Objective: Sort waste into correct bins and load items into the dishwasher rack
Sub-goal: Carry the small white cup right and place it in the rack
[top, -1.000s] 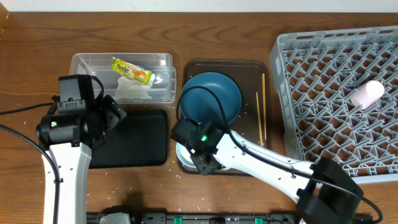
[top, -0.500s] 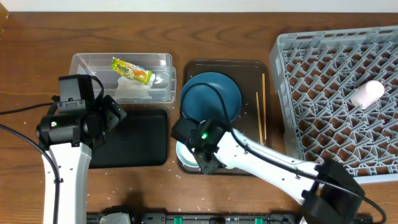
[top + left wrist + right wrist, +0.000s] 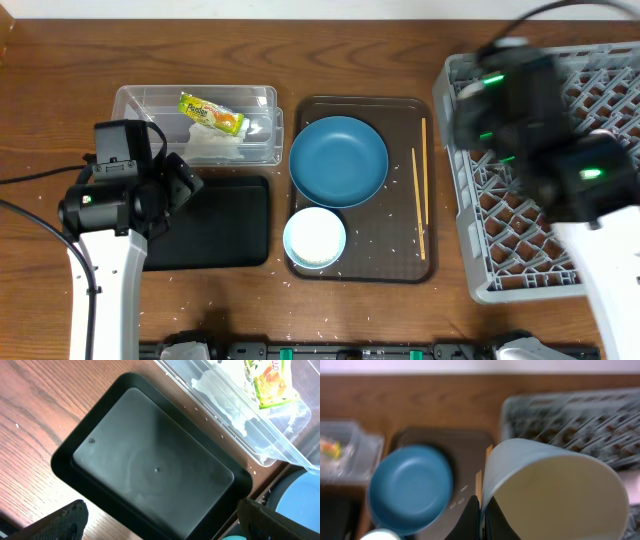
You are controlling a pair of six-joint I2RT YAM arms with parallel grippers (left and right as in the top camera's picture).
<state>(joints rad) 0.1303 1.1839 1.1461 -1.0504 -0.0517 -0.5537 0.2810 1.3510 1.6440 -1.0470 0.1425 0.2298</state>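
Showing the right end effector (image 3: 480,512) raised above the counter (image 3: 380,50), its two fingers pinched shut on the rim of a white cup (image 3: 555,495). The cup hangs tilted, with its hollow toward the wrist camera. In the overhead view this arm appears as a blur over the left part of the grey rack (image 3: 540,240), so the grip itself shows only in the wrist view.

The left end effector (image 3: 170,527) is spread wide and holds nothing. It hovers over the black tub (image 3: 150,465). Just beside that tub, the clear tub (image 3: 150,100) contains the snack wrapper (image 3: 212,113) and the crumpled tissue (image 3: 215,148).

Between the tubs and the rack lies the brown tray (image 3: 400,110). It carries three things — the blue plate (image 3: 338,160), a white bowl (image 3: 314,237) just beside the plate, and the chopsticks (image 3: 417,205) lying along the tray's right side.
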